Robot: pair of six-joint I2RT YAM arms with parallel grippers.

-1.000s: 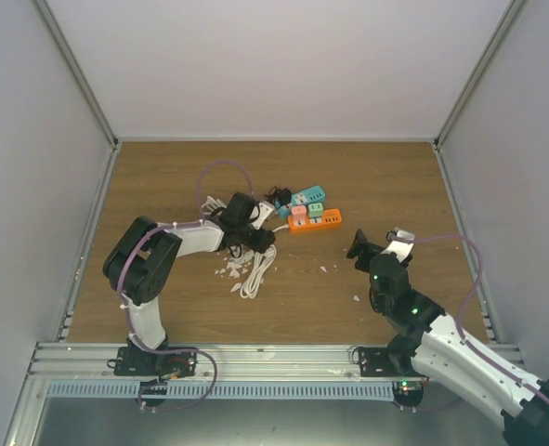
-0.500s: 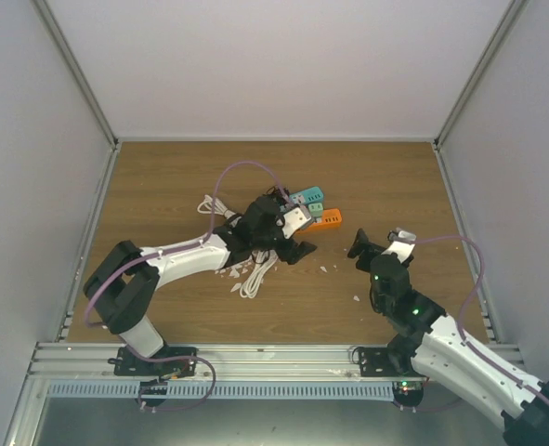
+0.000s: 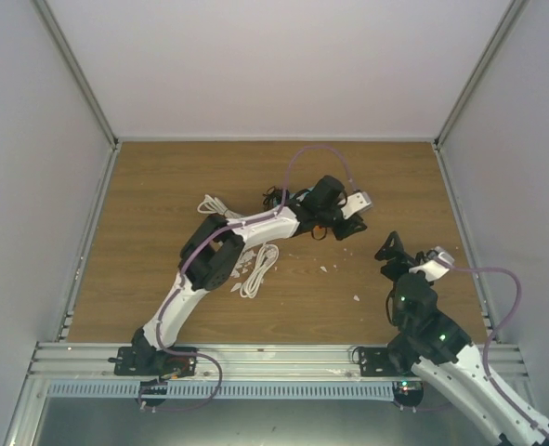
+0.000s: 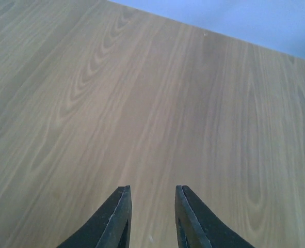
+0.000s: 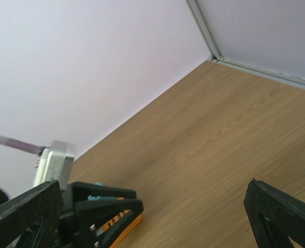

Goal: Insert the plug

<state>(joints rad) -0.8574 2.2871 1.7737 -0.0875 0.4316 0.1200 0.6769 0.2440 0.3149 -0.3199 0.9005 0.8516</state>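
Observation:
My left gripper reaches far across to the right of the middle of the table. Its arm lies over the power strips there. In the left wrist view the left gripper is open by a narrow gap, with only bare wood between its jaws. The right wrist view shows an orange power strip and a teal one just under those left fingers. My right gripper stands wide open and empty to the right. A white cord lies coiled left of centre. I cannot pick out the plug.
A second white cord end and some black cables lie behind the left arm. Small white scraps dot the wood. Grey walls close in the table on three sides.
The left arm has swung right, from above the white cord to over the power strips and past them. Its jaws widened, then narrowed. The right arm has drawn back to the right and nearer.

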